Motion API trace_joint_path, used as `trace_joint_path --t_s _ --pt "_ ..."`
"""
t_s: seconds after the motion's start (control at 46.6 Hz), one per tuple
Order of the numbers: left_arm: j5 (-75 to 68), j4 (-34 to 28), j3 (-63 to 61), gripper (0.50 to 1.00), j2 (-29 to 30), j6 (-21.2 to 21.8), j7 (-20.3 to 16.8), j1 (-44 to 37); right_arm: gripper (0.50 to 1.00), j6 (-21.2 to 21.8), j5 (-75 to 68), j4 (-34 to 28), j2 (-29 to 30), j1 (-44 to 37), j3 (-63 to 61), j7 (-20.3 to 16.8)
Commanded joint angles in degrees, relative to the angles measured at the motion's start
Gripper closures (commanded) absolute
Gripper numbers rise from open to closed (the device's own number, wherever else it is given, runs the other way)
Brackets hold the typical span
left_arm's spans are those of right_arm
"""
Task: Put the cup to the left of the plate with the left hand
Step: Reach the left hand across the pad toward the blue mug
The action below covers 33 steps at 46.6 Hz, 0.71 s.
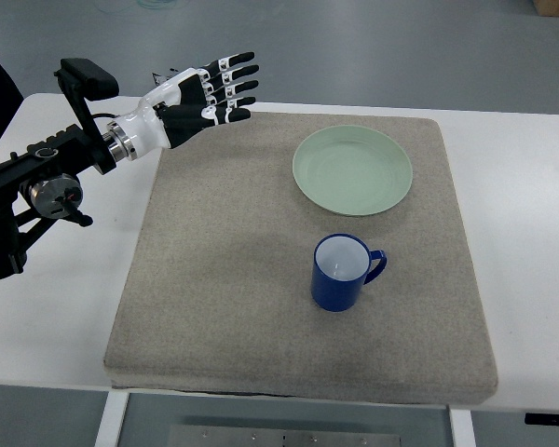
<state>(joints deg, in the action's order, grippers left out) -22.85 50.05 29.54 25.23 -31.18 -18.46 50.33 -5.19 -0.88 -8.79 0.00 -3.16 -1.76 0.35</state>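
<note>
A dark blue cup (341, 272) with a white inside stands upright on the grey mat (214, 279), its handle pointing right. It is just below a pale green plate (352, 170) at the mat's upper right. My left hand (225, 89) hovers over the mat's upper left corner, fingers spread and straight, holding nothing. It is well to the left of the plate and far up-left of the cup. The right arm does not show.
The mat lies on a white table (531, 168). My left arm's black frame and joints (37, 191) lie over the table's left side. The table's front edge runs just below the mat.
</note>
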Motion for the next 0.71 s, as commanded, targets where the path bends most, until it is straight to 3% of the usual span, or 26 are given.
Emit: trace_joint_path --t_s 0.0,0.236,0.686 --pt "-3.68 0.05 -0.01 0.506 0.78 -3.82 0.01 -0.67 0.566 0.0 0.0 0.0 0.0 0.0 0.0 0.0" --pt "-10.54 0.66 0.08 0.506 0.96 -3.82 -0.08 -1.55 0.566 0.0 0.0 0.0 0.0 0.0 0.0 0.0" --pt "-17.66 7.43 -4.22 0.506 -1.32 -3.82 -0.08 -3.92 0.566 0.0 0.0 0.0 0.0 0.0 0.0 0.0"
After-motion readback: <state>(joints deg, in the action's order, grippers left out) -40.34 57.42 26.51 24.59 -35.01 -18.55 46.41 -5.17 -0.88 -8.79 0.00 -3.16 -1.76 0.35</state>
